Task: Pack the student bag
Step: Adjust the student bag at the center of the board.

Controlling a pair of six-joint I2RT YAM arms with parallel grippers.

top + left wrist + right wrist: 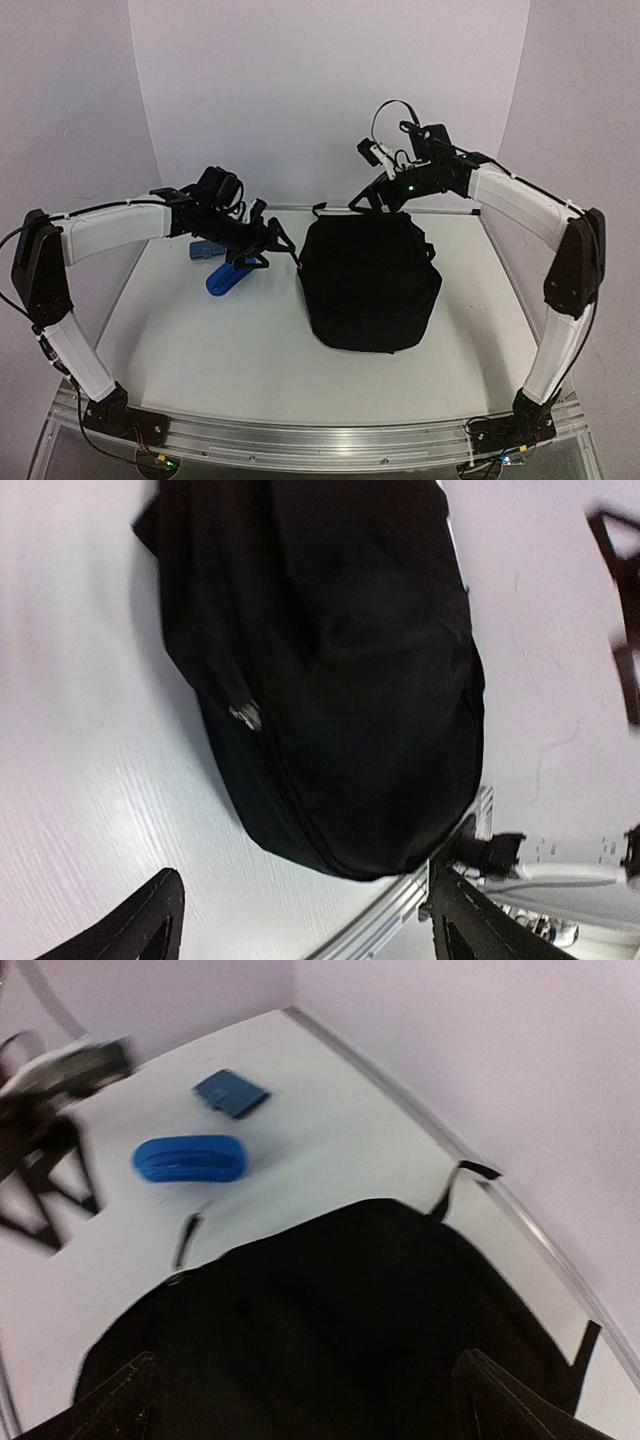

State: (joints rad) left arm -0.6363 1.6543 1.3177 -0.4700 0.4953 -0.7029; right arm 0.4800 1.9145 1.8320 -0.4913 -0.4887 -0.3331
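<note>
Fabric of the student bag (pixel 370 285) looks soft and floppy; better take its top strap (pixel 478 1169). Both jaws stand wide, empty.

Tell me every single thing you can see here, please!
student bag: one, black, on the table, a little right of the middle
oblong case: one, bright blue, on the table left of the bag
flat pouch: one, darker blue, just behind the case, nearer the back wall
table: one, white, under everything
arms: two, white and black, left arm and right arm, bent in from each side
left claw: one, black, open, empty, near the blue case
right claw: one, black, open, empty, above the bag's far end
</note>
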